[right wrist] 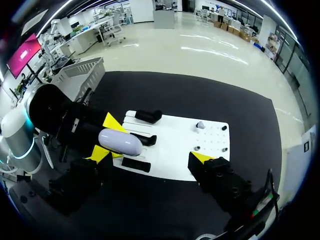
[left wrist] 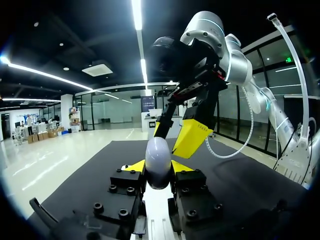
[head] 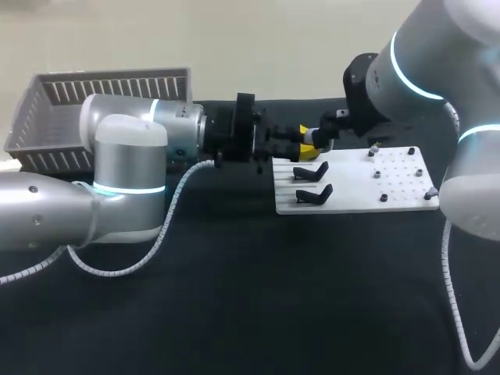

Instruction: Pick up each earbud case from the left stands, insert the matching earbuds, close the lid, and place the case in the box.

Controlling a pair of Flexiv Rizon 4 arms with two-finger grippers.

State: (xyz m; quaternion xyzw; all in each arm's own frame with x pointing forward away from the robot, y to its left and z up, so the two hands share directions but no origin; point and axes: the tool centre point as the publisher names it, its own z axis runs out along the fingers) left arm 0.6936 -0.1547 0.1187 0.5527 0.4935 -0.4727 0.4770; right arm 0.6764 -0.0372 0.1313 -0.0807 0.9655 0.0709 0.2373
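Observation:
A closed, pale oval earbud case (left wrist: 159,162) stands on end between the yellow tips of my left gripper (left wrist: 159,169), which is shut on it. The same case (right wrist: 120,141) shows lying across, ahead of my right gripper (right wrist: 150,159), held above the white board's near-left corner. My right gripper (left wrist: 181,134) hangs just over the case, open, touching nothing. In the head view the left gripper (head: 289,145) and right gripper (head: 317,144) meet tip to tip over the board's back left corner, and the case is hidden between them. Two black stands (head: 311,170) (head: 314,194) are bare.
The white board (head: 391,183) lies right of centre on the black table, with small pieces (head: 376,173) on its peg holes. A grey slatted basket (head: 101,101) stands at the back left. My left arm's cable loops over the table's front left.

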